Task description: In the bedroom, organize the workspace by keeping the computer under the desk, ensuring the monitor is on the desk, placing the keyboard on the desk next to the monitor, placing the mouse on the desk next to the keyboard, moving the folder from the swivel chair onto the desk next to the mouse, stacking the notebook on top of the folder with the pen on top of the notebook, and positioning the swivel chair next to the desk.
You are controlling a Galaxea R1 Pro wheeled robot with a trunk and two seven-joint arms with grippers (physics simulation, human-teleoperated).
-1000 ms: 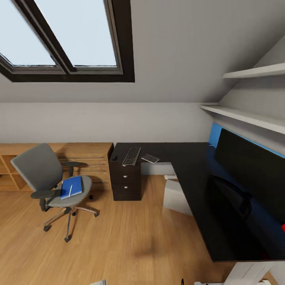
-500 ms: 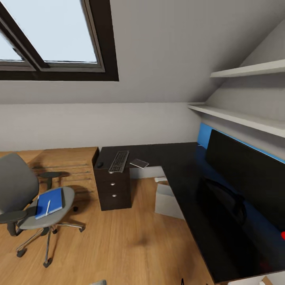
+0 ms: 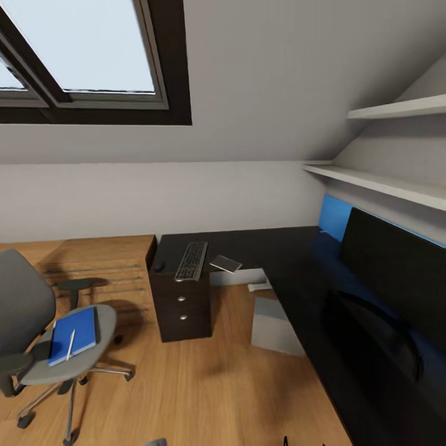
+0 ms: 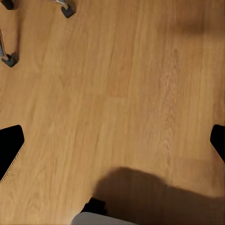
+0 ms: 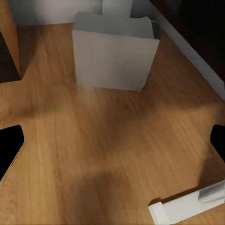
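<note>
Stage: the robot stands on the wooden floor facing the desk; judging by the layout, the folder is the next thing to fetch.
Desk: L-shaped, glossy black top, drawer unit under its left end.
Monitor: monitor stands on the desk's right wing, against the blue back panel.
Keyboard: keyboard lies on the desk's left wing above the drawers, long axis running front to back; well apart from the monitor.
Small dark object: at the desk's left corner just beside the keyboard, probably the mouse; too small to be sure.
Grey flat item: a thin slab at the desk's front edge beside the keyboard, perhaps the notebook.
Computer: pale box on the floor inside the desk's corner.
Swivel chair: swivel chair stands left of the desk's drawer end, well apart from it.
Folder: blue folder lies flat on the chair seat, a pale pen on top, long axis front to back.
Key relation: the folder lies far left of the desk, on the left arm's side; the base likely must turn and close in first.
Left gripper: dark fingertips spread wide over bare floor, nothing between them.
Right gripper: fingertips likewise parted, empty, pointing at the floor before the computer.
</note>
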